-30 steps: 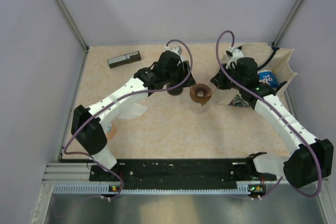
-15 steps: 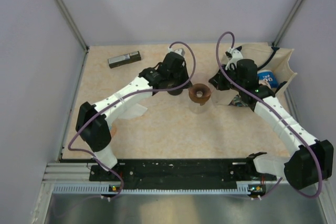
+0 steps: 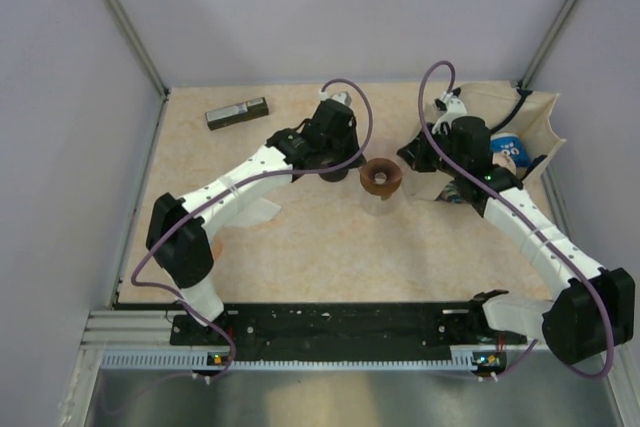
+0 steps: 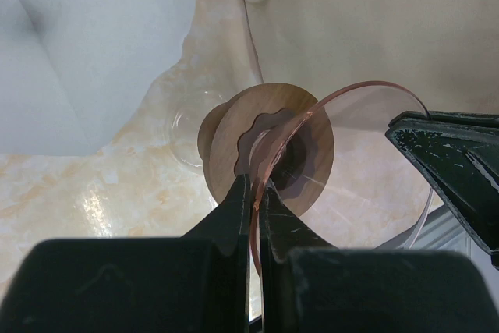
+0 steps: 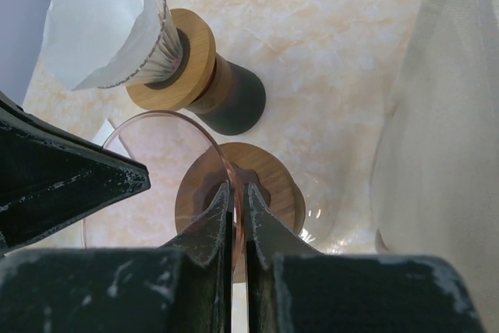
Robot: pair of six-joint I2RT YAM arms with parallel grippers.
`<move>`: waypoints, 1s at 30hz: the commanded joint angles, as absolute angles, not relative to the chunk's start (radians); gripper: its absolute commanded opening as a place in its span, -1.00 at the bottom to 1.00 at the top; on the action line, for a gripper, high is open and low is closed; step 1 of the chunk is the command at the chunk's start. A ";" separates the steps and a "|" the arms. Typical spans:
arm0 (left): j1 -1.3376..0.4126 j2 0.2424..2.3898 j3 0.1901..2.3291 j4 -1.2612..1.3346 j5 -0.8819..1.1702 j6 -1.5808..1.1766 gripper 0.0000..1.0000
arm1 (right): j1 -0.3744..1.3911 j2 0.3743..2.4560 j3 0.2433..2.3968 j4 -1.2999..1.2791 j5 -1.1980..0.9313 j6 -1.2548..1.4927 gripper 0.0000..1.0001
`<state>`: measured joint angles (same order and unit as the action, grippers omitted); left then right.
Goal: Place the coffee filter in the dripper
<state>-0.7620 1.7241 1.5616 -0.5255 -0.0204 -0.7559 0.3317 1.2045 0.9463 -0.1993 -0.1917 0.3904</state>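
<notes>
Because both of my pincers are pinched on the same thin rim, neither is free for the filter at this moment. Nearest, my left pincer (image 4: pixel 253 189) has its two black fingers drawn together on the edge of the rose-tinted clear cone dripper with a round wooden collar (image 4: pixel 308 126). My right pincer (image 5: pixel 235 191) nips the opposite side of that rim in the same way, with only the thin wall between its fingers. Each wrist view shows the other pincer's black finger close by (so the two face each other across the cone). The dripper stands between my two arms on the beige marbled table (image 5: pixel 335 29), resting on what looks like a clear glass vessel (image 4: pixel 183 126).

Just beyond the dripper, on my left arm's side, is the white paper coffee filter (image 5: pixel 97 25). It is not in the dripper yet. It sits as an open cone in a ribbed holder with a wooden ring and a dark brown base (image 5: pixel 226 103), close beside the dripper but apart from it. Its long axis seems to run from base up to open mouth, though the slanted view leaves me unsure. I judge my left pincer the nearer one; it would have to release the rim, then reach a short way to the filter's upper edge.
</notes>
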 commanded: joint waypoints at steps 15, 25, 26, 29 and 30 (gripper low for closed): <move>-0.788 1.844 1.536 -0.736 -0.038 -0.752 -1.00 | 0.242 1.292 0.654 -0.453 -0.129 0.416 -1.00; -0.788 1.881 1.480 -0.758 -0.098 -0.776 -1.00 | 0.239 1.354 0.603 -0.416 -0.138 0.454 -1.00; -0.788 1.887 1.483 -0.765 -0.101 -0.776 -1.00 | 0.241 1.365 0.600 -0.413 -0.141 0.454 -1.00; -0.790 1.890 1.477 -0.765 -0.097 -0.781 -1.00 | 0.239 1.377 0.584 -0.408 -0.138 0.448 -1.00; -0.790 1.890 1.474 -0.764 -0.097 -0.779 -1.00 | 0.238 1.374 0.583 -0.408 -0.135 0.448 -1.00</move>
